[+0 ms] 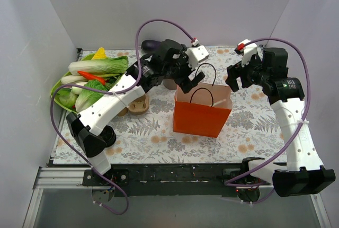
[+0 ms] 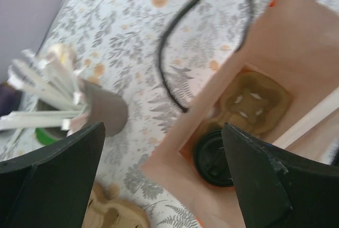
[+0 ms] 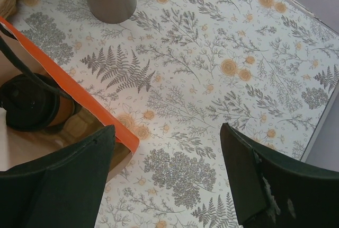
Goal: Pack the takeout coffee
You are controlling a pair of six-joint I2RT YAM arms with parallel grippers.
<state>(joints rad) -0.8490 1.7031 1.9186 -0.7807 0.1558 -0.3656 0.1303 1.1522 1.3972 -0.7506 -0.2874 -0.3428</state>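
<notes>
**Left wrist view: coffee (image 2: pixel 213 158) sits in the bag (image 2: pixel 296 42)**

Over the bag's mouth the left gripper (image 2: pixel 161 132) hangs with jaws spread, holding nothing. The right gripper (image 3: pixel 167 130) is likewise spread and empty, over the table (image 3: pixel 212 53) just beside the bag. Below the left jaws one coffee stands inside the bag, lid up, beside a carrier (image 2: pixel 256 99). Packing isn't done; another coffee still stands on the table. Count: two coffees, one bag, two carriers, the second (image 2: pixel 114 213) on the table, and one cup of sticks (image 2: pixel 103 112).
</notes>
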